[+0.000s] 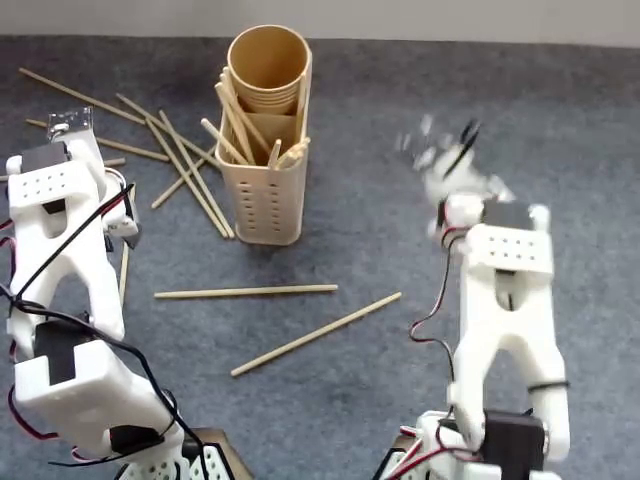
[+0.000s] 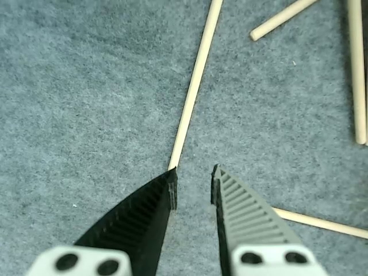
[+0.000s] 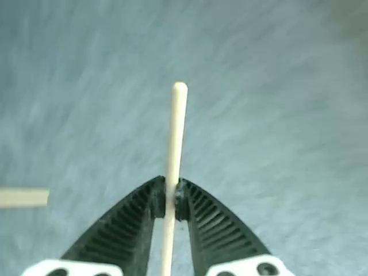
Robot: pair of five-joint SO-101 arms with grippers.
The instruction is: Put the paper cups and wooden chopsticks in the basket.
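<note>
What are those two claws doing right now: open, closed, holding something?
Left gripper: open, empty, beside a loose chopstick.
Right gripper: closed, gripping a wooden chopstick.

You see a mottled blue-grey tabletop (image 1: 560,120), your basket (image 1: 265,205) pale beige with rows of holes, tan paper cups (image 1: 268,60), pale wooden chopsticks (image 1: 245,292), white arms (image 1: 505,300), left gripper (image 2: 192,184) ribbed black and grey.
</note>
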